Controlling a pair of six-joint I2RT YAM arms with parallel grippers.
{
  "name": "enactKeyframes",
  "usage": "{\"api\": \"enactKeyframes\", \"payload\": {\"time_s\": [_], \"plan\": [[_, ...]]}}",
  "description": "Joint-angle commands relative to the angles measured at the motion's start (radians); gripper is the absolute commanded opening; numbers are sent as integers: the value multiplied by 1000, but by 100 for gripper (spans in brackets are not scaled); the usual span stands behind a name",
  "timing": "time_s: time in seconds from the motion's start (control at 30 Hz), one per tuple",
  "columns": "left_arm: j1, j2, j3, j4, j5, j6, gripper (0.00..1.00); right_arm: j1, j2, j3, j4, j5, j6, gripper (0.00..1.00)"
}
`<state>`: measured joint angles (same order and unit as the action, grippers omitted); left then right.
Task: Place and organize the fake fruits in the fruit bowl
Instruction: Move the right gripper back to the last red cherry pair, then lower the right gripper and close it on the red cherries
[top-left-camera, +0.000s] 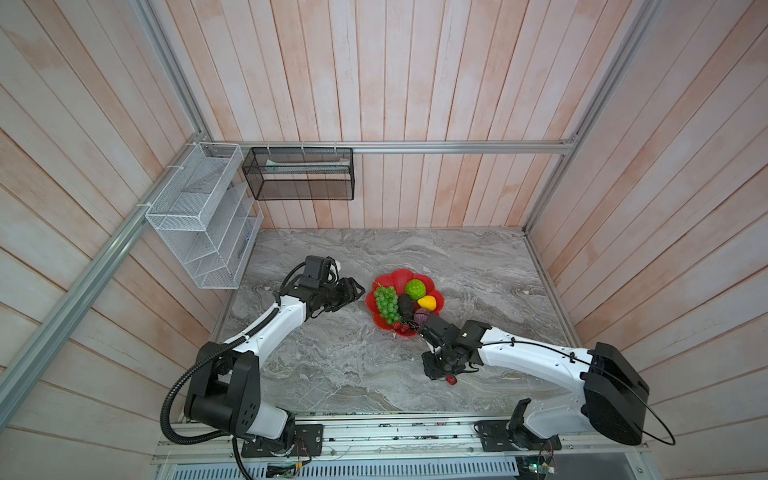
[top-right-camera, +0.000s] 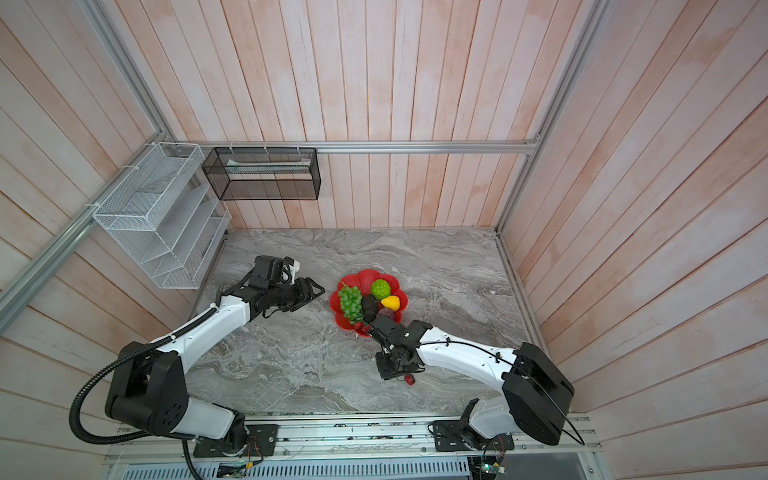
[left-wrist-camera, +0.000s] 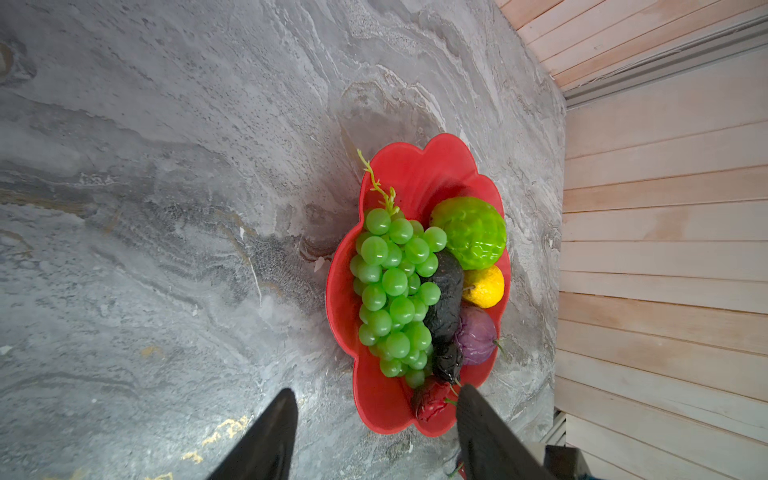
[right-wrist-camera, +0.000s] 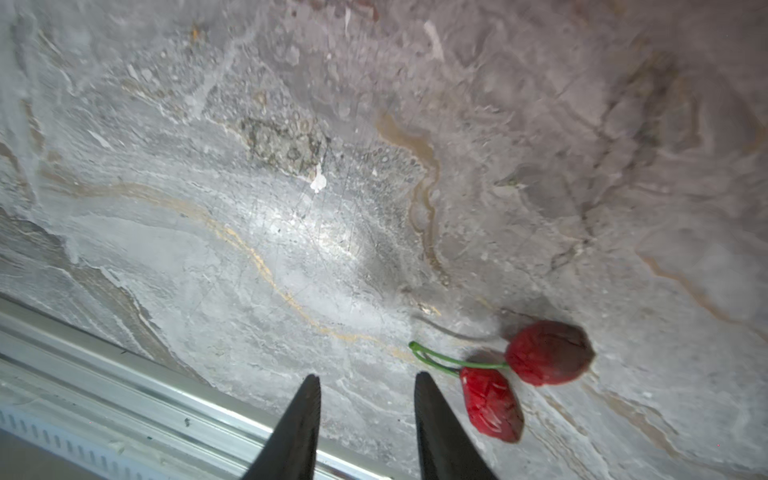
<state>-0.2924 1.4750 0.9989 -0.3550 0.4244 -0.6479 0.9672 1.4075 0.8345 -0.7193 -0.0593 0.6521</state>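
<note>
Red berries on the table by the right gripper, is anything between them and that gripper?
Nothing visible does. The red berries lie on the marble table just outside one finger of the right gripper, whose jaws stand open and empty.

The fruit bowl (left-wrist-camera: 419, 174) looks like glossy red plastic. Its green grape bunch (left-wrist-camera: 392, 286) is smooth and translucent, and the dark oval avocado (left-wrist-camera: 446, 291) is wrinkled with a sheen. At the bowl's five o'clock, small red berries (right-wrist-camera: 548, 352) look matt and rough on the faintly shiny marble-patterned table (right-wrist-camera: 291, 208).

One fruit bowl (top-left-camera: 402, 275); one green grape bunch (top-left-camera: 385, 304); two mesh baskets (top-left-camera: 198, 216) (top-left-camera: 299, 176).
</note>
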Motion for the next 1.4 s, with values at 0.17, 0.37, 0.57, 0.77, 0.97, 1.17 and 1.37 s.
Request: {"api": "enactKeyframes", "payload": {"time_s": [0.17,0.37,0.57,0.77,0.97,1.17,1.37], "plan": [[10,-55,16,-1,-47,10,64,34,2,-38,-4,123,85,32],[12,-64,3,5,-47,-1,64,36,-14,-93,36,125,108,30],[11,-72,6,-4,-49,1,64,38,4,-113,94,100,111,28],[12,-79,5,-14,-53,2,64,35,40,-109,131,99,97,27],[12,-83,4,-17,-57,2,64,36,53,-127,154,97,95,20],[12,-81,5,-16,-56,1,64,35,48,-135,164,99,92,9],[12,-82,4,-18,-58,1,64,36,8,-81,128,122,69,1]]}}
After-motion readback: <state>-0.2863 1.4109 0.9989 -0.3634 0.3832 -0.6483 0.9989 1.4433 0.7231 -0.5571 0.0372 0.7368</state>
